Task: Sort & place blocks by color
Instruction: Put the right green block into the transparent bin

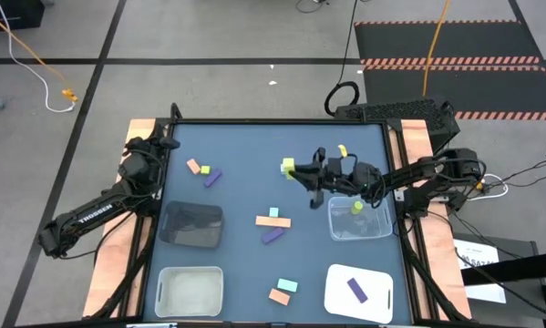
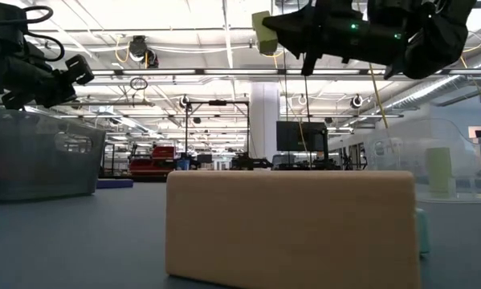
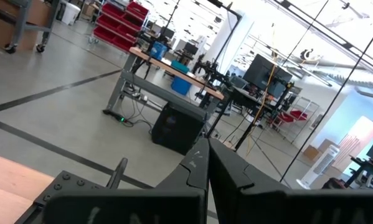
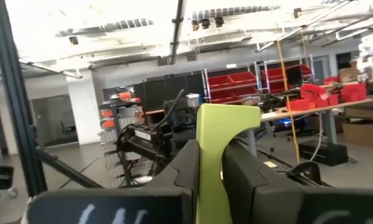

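Low view, nearest the lens: salmon-orange block lying on the table. Above, right gripper clamped on a yellow-green block, carried high over mid-table, likely bound for the clear bin just beside, where a yellow-green piece sits. Far side: left gripper parked off-table at the left edge, fingers together.

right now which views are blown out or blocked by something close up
Low view: a tan rectangular block sits close to the lens and hides much of the table, with bright ceiling lights above. Right wrist view: a yellow-green bent block in the right gripper covers the centre. Left wrist view: glare at upper right.
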`<state>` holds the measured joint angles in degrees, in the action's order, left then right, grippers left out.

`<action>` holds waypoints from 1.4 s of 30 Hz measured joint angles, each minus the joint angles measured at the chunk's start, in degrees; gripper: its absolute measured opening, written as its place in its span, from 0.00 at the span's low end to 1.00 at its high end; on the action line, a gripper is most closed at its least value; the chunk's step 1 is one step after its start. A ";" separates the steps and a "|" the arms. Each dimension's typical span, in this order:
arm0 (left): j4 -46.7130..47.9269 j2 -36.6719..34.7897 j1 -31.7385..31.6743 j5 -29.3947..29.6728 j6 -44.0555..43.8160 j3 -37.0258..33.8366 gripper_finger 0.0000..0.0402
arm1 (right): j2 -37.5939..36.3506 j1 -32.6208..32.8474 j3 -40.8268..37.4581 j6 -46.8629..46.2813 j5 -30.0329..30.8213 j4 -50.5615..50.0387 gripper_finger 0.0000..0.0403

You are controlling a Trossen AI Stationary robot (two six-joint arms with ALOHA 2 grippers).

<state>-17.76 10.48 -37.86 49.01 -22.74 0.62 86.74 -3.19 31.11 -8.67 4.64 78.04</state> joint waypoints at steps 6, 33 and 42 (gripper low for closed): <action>0.00 0.00 0.00 -0.01 0.00 -0.01 0.02 | -0.01 0.06 0.01 0.45 -0.39 -1.08 0.08; 0.01 0.00 0.01 -0.01 0.00 0.00 0.02 | -27.87 5.19 22.26 -38.45 0.00 -116.04 0.08; 0.01 0.00 0.00 0.00 0.00 0.00 0.02 | -26.35 11.05 22.36 -53.72 -4.92 -136.17 0.09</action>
<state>-17.75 10.48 -37.86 49.01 -22.74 0.62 60.39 7.85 53.47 -62.39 -0.28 -58.13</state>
